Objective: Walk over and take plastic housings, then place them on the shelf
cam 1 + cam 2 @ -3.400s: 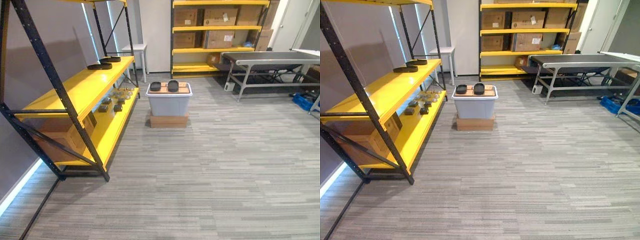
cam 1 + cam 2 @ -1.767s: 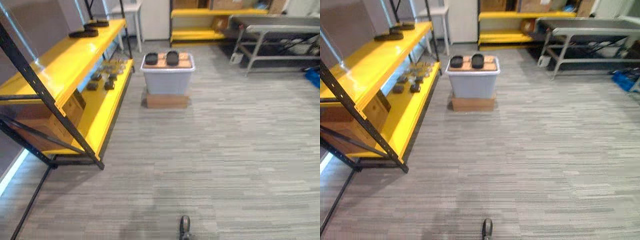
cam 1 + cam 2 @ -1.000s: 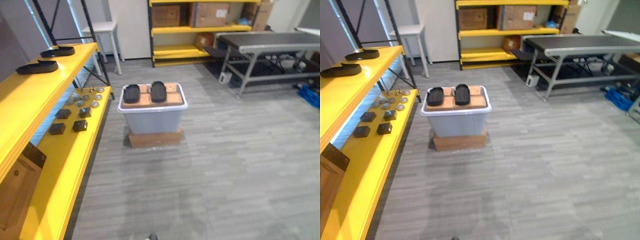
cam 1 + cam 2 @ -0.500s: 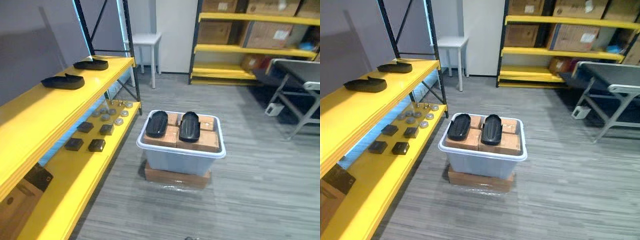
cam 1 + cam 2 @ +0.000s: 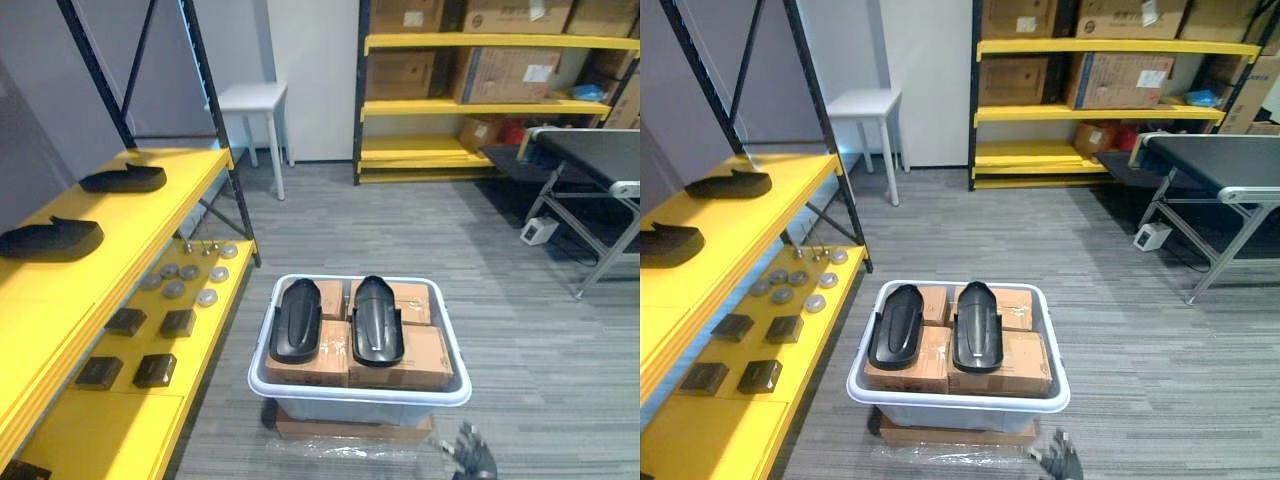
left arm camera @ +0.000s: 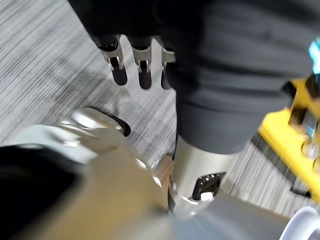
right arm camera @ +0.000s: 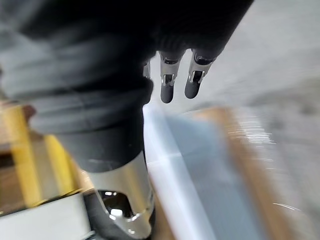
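- Two black plastic housings, one (image 5: 297, 320) beside the other (image 5: 377, 320), lie lengthwise on cardboard boxes (image 5: 405, 358) packed in a pale tote bin (image 5: 360, 392).
- The bin stands on a flat carton (image 5: 350, 430) on the floor, just beside the yellow shelf (image 5: 130, 215).
- Two more housings (image 5: 124, 179) (image 5: 50, 240) rest on the shelf's upper level, well apart from each other.
- Lower level: small dark blocks (image 5: 126, 321) and round metal discs (image 5: 189, 272).
- Right hand (image 5: 475, 462) is low beside the bin's near corner, fingers straight and loosely spread, holding nothing.
- Left hand (image 6: 120, 70) hangs over the floor, fingers straight, holding nothing.
- Behind: a white stool (image 5: 250, 100) and a far rack of cartons (image 5: 500, 70).
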### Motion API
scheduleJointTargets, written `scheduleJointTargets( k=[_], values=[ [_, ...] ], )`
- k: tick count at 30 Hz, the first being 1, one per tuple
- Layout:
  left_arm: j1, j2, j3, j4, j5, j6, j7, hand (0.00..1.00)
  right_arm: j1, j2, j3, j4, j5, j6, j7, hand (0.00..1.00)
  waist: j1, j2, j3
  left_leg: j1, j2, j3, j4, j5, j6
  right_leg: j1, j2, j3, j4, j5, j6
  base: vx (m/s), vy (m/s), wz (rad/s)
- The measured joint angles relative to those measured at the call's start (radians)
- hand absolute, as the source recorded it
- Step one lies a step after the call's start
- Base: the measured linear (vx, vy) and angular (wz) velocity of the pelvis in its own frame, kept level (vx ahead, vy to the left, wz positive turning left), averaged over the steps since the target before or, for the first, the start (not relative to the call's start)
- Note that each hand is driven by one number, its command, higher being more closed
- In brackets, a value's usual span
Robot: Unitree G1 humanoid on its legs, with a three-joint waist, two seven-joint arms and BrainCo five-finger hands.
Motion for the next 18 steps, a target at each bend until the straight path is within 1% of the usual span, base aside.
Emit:
scheduleJointTargets(
  k=[1, 3, 5, 6, 7, 8, 10, 11, 12, 13, 14, 16, 18],
  values=[
    [0.001, 0.002, -0.014, -0.001, 0.0, -0.003, 0.0, 0.0, -0.02, -0.012, -0.005, -0.01, -0.016, -0.004, -0.013, 0.0, 0.0, 0.006, 0.003, 0.009, 0.0, 0.003, -0.016, 0.005, 0.005, 0.0, -0.001, 0.006, 0.001, 0.003, 0.004, 0.12, 0.001, 0.06],
    [0.0, 0.003, -0.053, -0.005, 0.003, -0.006, 0.002, 0.0, -0.1, -0.062, -0.004, -0.015, -0.049, -0.013, -0.058, 0.0, 0.0, 0.02, 0.019, 0.027, -0.003, 0.004, -0.06, 0.016, 0.003, -0.003, -0.001, 0.004, 0.004, 0.004, 0.005, 0.1, 0.003, 0.02],
    [-0.019, 0.016, -0.105, -0.034, 0.003, -0.01, 0.008, 0.0, -0.232, -0.114, -0.004, -0.015, -0.06, -0.014, -0.113, 0.0, 0.011, 0.037, 0.058, -0.002, 0.003, 0.002, -0.083, 0.03, 0.006, -0.044, 0.006, 0.003, 0.02, 0.004, 0.006, 0.02, -0.004, 0.0],
    [-0.025, 0.016, -0.116, -0.044, 0.002, -0.016, 0.012, 0.0, -0.271, -0.13, -0.004, -0.016, -0.064, -0.014, -0.128, 0.0, 0.012, 0.04, 0.071, -0.017, 0.003, -0.001, -0.083, 0.033, 0.009, -0.058, 0.006, 0.002, 0.022, 0.004, 0.006, -0.01, -0.009, 0.08],
    [-0.045, 0.017, -0.135, -0.064, 0.001, -0.027, 0.022, 0.0, -0.361, -0.165, -0.004, -0.015, -0.073, -0.016, -0.158, 0.0, 0.013, 0.049, 0.105, -0.047, 0.001, -0.008, -0.079, 0.039, 0.013, -0.083, 0.006, -0.002, 0.023, 0.004, 0.006, -0.02, -0.001, 0.13],
    [-0.059, 0.018, -0.149, -0.068, -0.004, -0.031, 0.027, 0.0, -0.406, -0.184, -0.004, -0.012, -0.079, -0.021, -0.177, 0.0, 0.014, 0.055, 0.122, -0.068, -0.001, -0.014, -0.073, 0.041, 0.015, -0.097, 0.005, -0.005, 0.023, 0.004, 0.006, -0.06, 0.005, 0.27],
    [-0.13, 0.016, -0.21, -0.082, -0.017, -0.042, 0.045, 0.0, -0.589, -0.279, -0.004, 0.034, -0.081, -0.028, -0.24, 0.0, 0.014, 0.08, 0.204, -0.146, -0.015, -0.058, -0.03, 0.045, 0.018, -0.13, -0.002, -0.049, 0.024, 0.004, 0.006, -0.08, 0.011, 0.47],
    [-0.146, 0.016, -0.225, -0.084, -0.018, -0.044, 0.047, 0.0, -0.628, -0.304, -0.004, 0.054, -0.081, -0.028, -0.251, 0.0, 0.014, 0.085, 0.223, -0.161, -0.018, -0.07, -0.018, 0.045, 0.018, -0.133, -0.003, -0.057, 0.024, 0.004, 0.006, -0.08, 0.028, 0.55],
    [-0.165, 0.015, -0.248, -0.101, -0.02, -0.046, 0.052, 0.0, -0.716, -0.348, -0.002, 0.117, -0.081, -0.028, -0.273, 0.0, 0.018, 0.094, 0.253, -0.193, -0.023, -0.091, 0.006, 0.044, 0.018, -0.146, -0.004, -0.065, 0.03, 0.004, 0.006, -0.08, 0.046, 0.44],
    [-0.185, 0.016, -0.271, -0.103, -0.024, -0.052, 0.058, 0.0, -0.798, -0.395, 0.001, 0.189, -0.08, -0.028, -0.289, 0.0, 0.033, 0.102, 0.269, -0.226, -0.023, -0.107, 0.026, 0.043, 0.019, -0.17, -0.004, -0.069, 0.044, 0.004, 0.006, -0.08, 0.048, 0.41],
    [-0.195, 0.016, -0.281, -0.102, -0.028, -0.053, 0.061, 0.0, -0.833, -0.418, 0.002, 0.229, -0.079, -0.027, -0.295, 0.0, 0.038, 0.108, 0.273, -0.244, -0.023, -0.117, 0.036, 0.042, 0.021, -0.179, -0.004, -0.078, 0.048, 0.003, 0.006, -0.06, 0.043, 0.32],
    [-0.219, 0.019, -0.316, -0.099, -0.036, -0.063, 0.068, 0.0, -0.962, -0.5, 0.043, 0.397, -0.058, -0.025, -0.302, 0.0, 0.068, 0.125, 0.285, -0.295, -0.025, -0.144, 0.069, 0.038, 0.023, -0.217, -0.002, -0.086, 0.078, 0.002, 0.006, -0.04, 0.04, 0.29],
    [-0.231, 0.02, -0.328, -0.093, -0.036, -0.068, 0.074, 0.0, -1.031, -0.527, 0.062, 0.502, -0.052, -0.024, -0.301, 0.0, 0.083, 0.131, 0.289, -0.317, -0.029, -0.157, 0.08, 0.037, 0.025, -0.238, -0.003, -0.085, 0.096, -0.002, 0.011, -0.06, 0.037, 0.21]
  ],
)
